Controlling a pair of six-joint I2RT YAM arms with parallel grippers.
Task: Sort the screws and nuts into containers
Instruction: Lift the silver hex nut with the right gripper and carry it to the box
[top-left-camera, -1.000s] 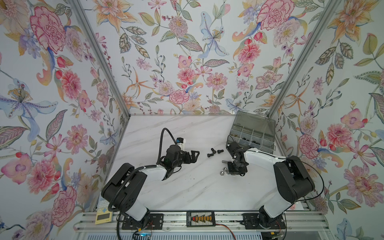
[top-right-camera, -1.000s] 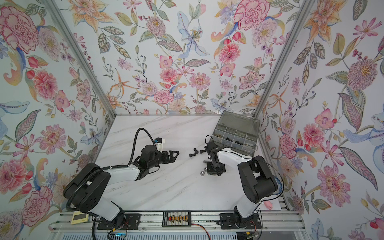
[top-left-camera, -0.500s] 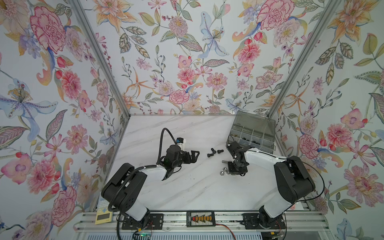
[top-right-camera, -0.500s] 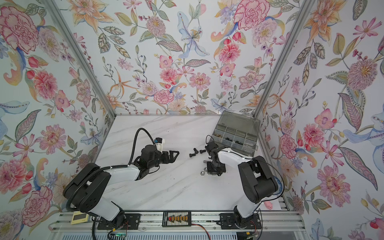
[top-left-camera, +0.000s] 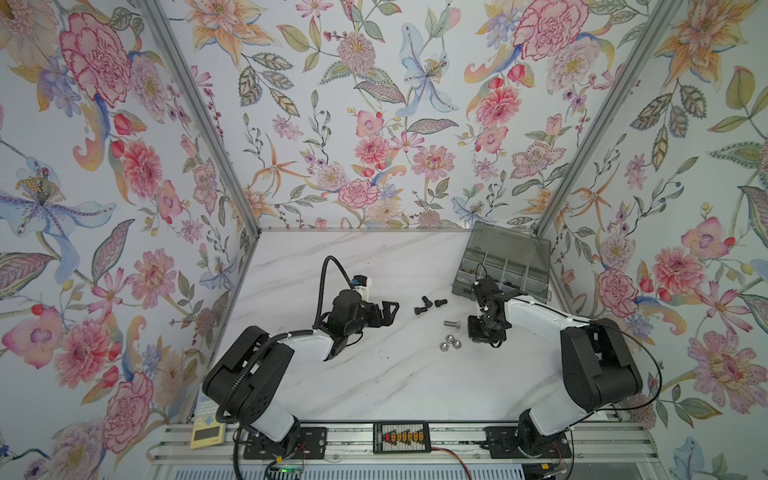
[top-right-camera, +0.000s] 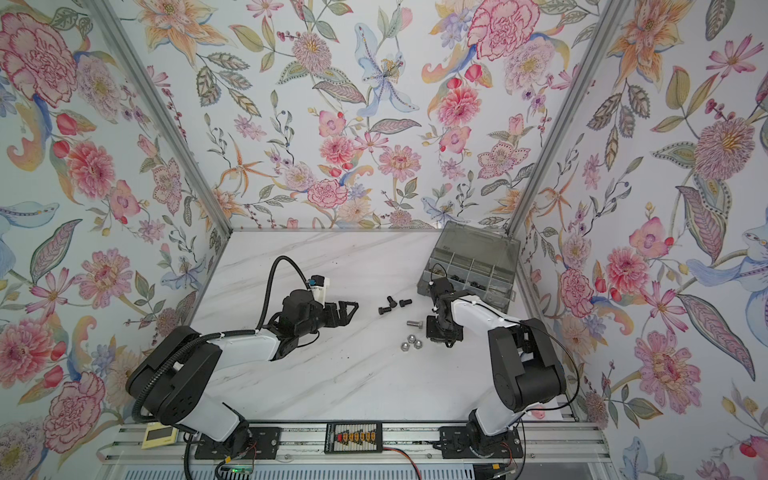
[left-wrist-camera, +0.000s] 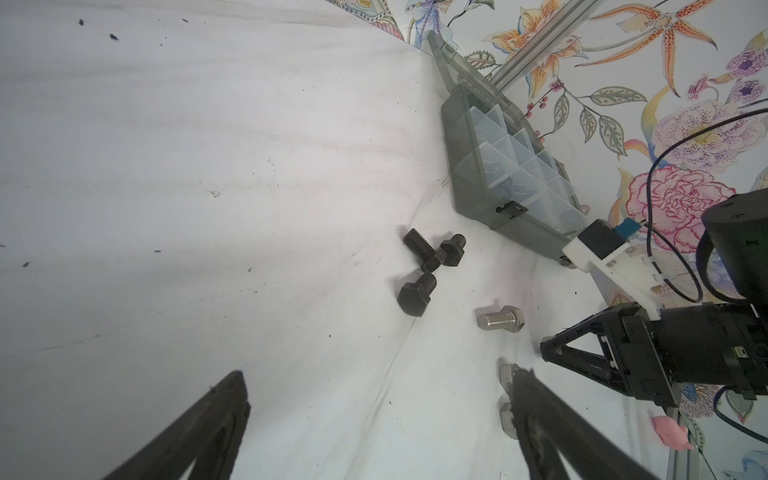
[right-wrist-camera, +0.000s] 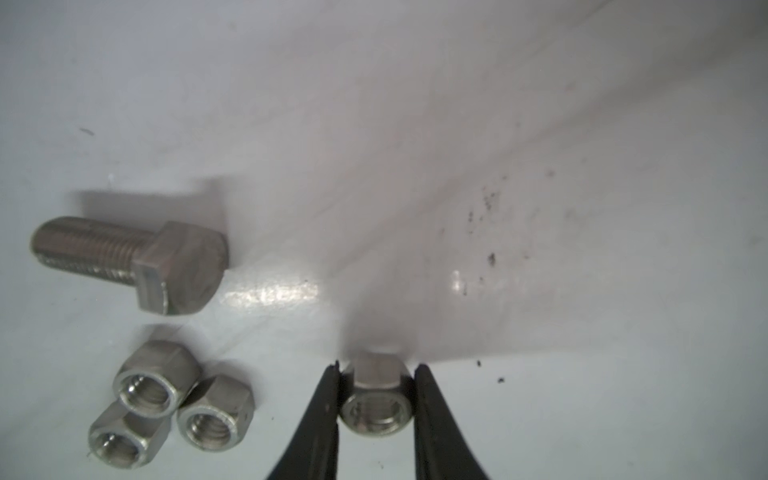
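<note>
The right claw (right-wrist-camera: 376, 399) is clenched on a silver nut (right-wrist-camera: 376, 409): a hexagonal ring of bright metal with a threaded bore, pinched flat-to-flat between two smooth black tapering fingers (right-wrist-camera: 316, 415). Whether it rests on the worktop or is lifted cannot be told. Just left of it three more silver nuts (right-wrist-camera: 166, 405) lie in a touching cluster. Beyond them lies a silver bolt (right-wrist-camera: 133, 262) on its side, with a ribbed thread and dull hex head. In both top views this claw (top-left-camera: 484, 330) stands right of the loose parts.

Three black bolts (left-wrist-camera: 428, 266), matt and dark with hex heads, lie in a touching group farther off and to the left (top-left-camera: 430, 305).

The left claw (top-left-camera: 384, 309) is released, with its black triangular fingers (left-wrist-camera: 208, 419) spread and nothing between them, left of the black bolts.

The organiser box (top-left-camera: 505, 266) sits at the far right of the worktop: smoky translucent plastic, clear dividers, lid raised behind. Small dark pieces show in its compartments.

The worktop (top-left-camera: 374, 374) is glossy white marble-pattern, faintly grey-veined, speckled with dark grit. Floral-papered walls (top-left-camera: 374, 124) enclose it on three sides, with aluminium posts at the corners.
</note>
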